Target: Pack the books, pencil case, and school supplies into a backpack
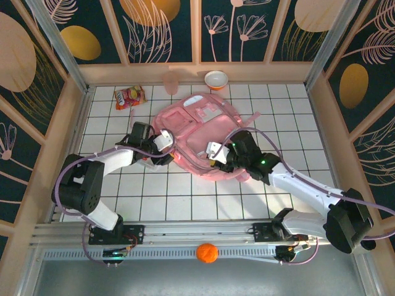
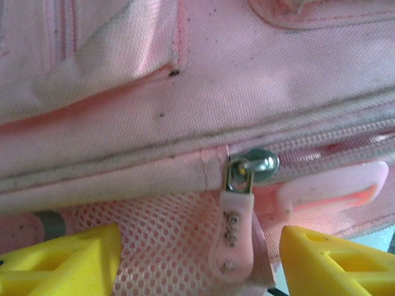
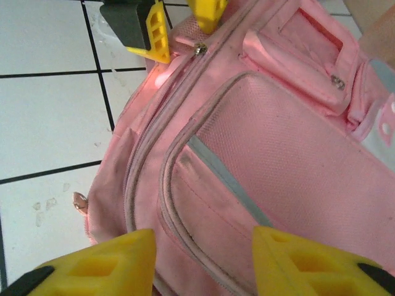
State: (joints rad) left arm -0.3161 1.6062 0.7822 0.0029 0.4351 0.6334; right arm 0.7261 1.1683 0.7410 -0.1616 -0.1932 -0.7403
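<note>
The pink backpack lies flat on the tiled table, its main zip open. My left gripper is at its left edge, open. Its yellow fingertips stand either side of a pink zip pull that hangs from a metal slider, touching neither. My right gripper hovers open over the backpack's near side. Its yellow fingertips straddle the edge of a front pocket. The left gripper also shows in the right wrist view, at the zip slider. The books, pencil case and school supplies are out of view.
A red-and-yellow snack packet lies at the back left. A pink cup and a small bowl stand by the back wall. Wooden walls enclose the white tiles. An orange ball sits in front of the rail.
</note>
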